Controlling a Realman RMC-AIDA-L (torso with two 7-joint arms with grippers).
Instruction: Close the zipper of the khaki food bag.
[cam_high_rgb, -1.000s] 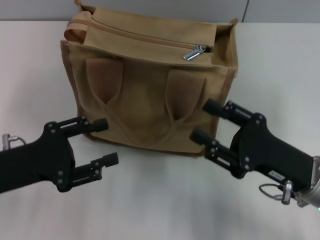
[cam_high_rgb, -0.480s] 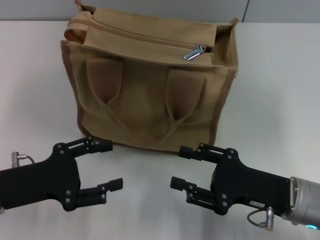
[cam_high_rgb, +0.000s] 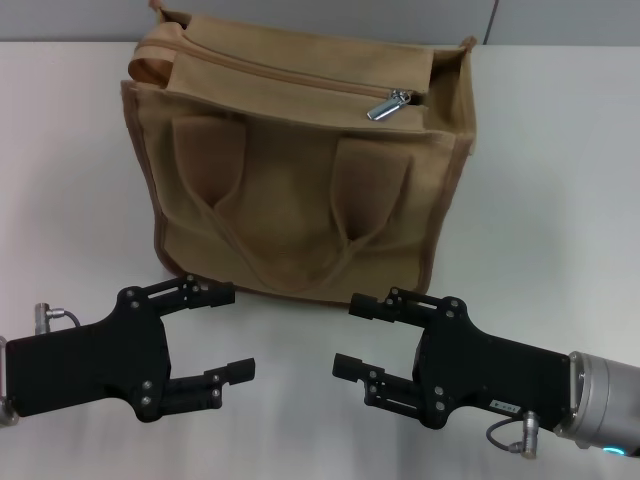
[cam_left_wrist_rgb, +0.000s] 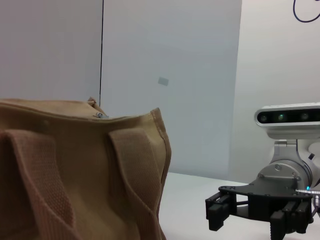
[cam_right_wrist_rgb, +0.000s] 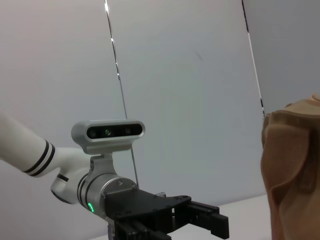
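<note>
Both pincers open and empty on the near side of the khaki food bag (cam_high_rgb: 300, 165).

The left gripper (cam_high_rgb: 228, 332) and right gripper (cam_high_rgb: 356, 336) face each other, fingers spread wide, nothing held. The bag stands upright on the white table (cam_high_rgb: 560, 170) just beyond both sets of fingertips, apart from them (handles hang down its front). The zipper (cam_high_rgb: 300, 78) runs along the top panel, well beyond the pincers; its silver pull tab (cam_high_rgb: 390, 104) lies at the end above the right gripper.
</note>
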